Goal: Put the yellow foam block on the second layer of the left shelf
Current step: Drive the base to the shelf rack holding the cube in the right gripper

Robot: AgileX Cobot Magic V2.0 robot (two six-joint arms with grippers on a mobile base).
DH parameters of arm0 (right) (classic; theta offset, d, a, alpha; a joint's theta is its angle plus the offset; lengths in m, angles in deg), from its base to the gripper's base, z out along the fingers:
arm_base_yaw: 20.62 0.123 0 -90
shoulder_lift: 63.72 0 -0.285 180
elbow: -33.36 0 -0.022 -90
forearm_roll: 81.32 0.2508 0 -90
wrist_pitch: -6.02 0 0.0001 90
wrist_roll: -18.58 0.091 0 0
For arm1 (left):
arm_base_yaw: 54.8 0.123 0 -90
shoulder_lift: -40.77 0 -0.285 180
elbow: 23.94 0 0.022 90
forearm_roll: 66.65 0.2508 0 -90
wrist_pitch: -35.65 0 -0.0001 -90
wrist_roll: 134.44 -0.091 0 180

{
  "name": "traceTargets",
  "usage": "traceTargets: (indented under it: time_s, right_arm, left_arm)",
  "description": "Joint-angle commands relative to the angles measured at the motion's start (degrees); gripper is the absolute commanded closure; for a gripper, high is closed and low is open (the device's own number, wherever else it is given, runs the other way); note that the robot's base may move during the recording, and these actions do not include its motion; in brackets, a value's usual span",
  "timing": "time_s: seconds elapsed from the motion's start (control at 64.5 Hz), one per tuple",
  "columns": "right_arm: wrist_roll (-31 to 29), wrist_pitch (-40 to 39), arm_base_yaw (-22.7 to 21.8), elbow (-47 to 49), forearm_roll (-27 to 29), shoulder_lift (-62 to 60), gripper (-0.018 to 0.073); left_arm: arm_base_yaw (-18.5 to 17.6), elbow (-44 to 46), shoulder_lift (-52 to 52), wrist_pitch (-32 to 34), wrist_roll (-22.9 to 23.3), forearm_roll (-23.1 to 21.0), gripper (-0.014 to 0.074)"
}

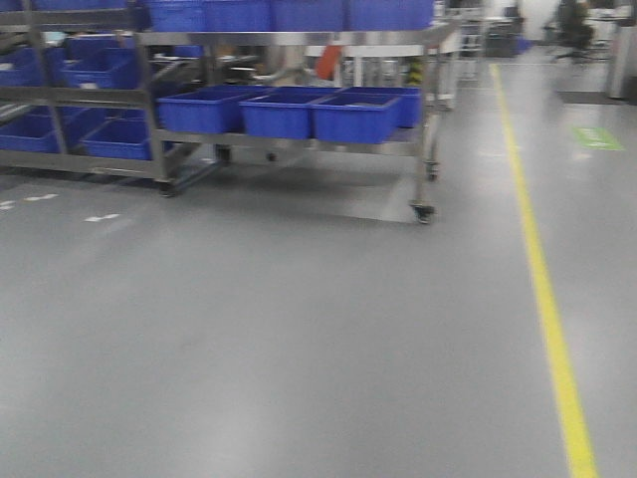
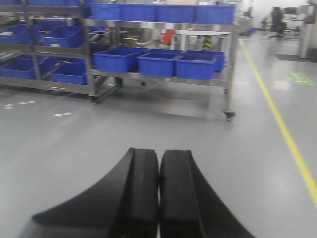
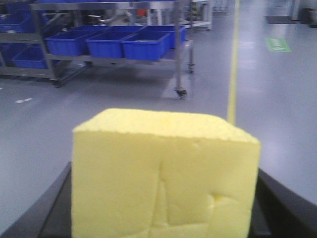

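My right fingers (image 3: 286,206) are clamped on the bright-yellow matte foam block (image 3: 163,173). One dark finger shows at each side of it, and the block fills most of the right wrist view. Its front face carries a few pressed creases, and its top face is paler.

My left fingers (image 2: 143,198), black and curved, are pressed together pad to pad with nothing between them. They hang above the smooth grey floor (image 1: 299,349).

The block is well apart from the shelving. Ahead stands a steel rack on castor wheels (image 1: 430,149), and its lower level holds a row of deep-blue plastic bins (image 1: 353,118) set side by side. More blue bins sit along its top level. Just to its left is a second steel shelf unit (image 1: 45,100) with blue bins on several levels.

A painted yellow line (image 1: 542,289) runs along the floor on the right, from near me away into the room. Beyond it lies a green floor marking (image 1: 597,137). Small white marks (image 1: 100,217) dot the floor on the left, in front of the second shelf unit. The front view is somewhat blurred.
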Motion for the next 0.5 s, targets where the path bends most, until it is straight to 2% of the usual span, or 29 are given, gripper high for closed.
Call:
traceTargets:
  time_s: [0.0, 0.481]
  right_arm:
    - [-0.6, -5.2, -0.2, 1.4, -1.4, 1.1, 0.028]
    - [-0.6, -4.5, -0.2, 1.4, -1.4, 1.1, 0.028]
  left_arm:
    - [-0.4, -1.5, 0.4, 5.1, 0.2, -0.4, 0.046]
    - [-0.4, -1.5, 0.4, 4.7, 0.2, -0.4, 0.046]
